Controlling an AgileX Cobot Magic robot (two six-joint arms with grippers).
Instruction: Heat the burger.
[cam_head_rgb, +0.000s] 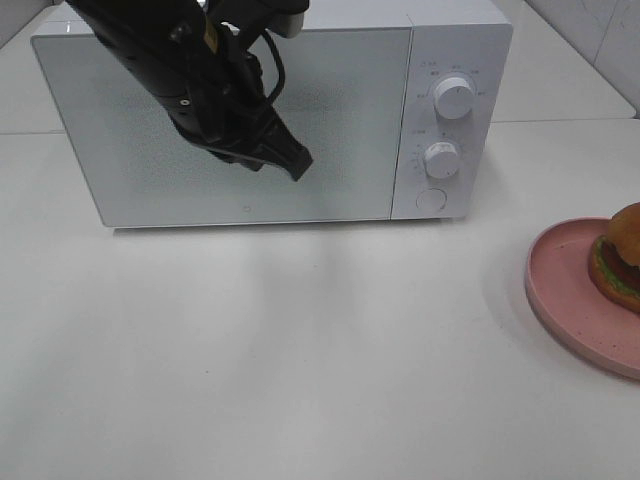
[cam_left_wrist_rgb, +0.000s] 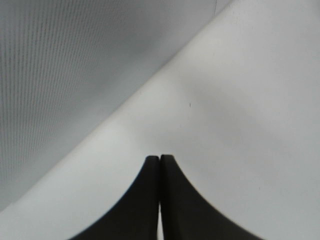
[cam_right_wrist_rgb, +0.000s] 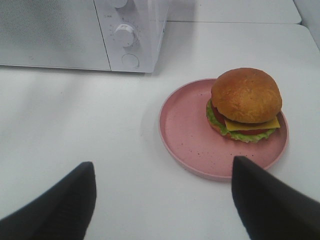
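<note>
Burger waited on its plate
The burger (cam_right_wrist_rgb: 245, 103) sat near the wide-open right pincer (cam_right_wrist_rgb: 162, 192); the left pincer (cam_left_wrist_rgb: 159, 161) was closed, empty.

High camera faces the microwave (cam_head_rgb: 270, 110) front; right wrist view shares its dials, farther back.

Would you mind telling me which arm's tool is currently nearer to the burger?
The right tool: it is open, with the burger on its pink plate just ahead. The left tool is shut, in front of the microwave door, far off.
</note>
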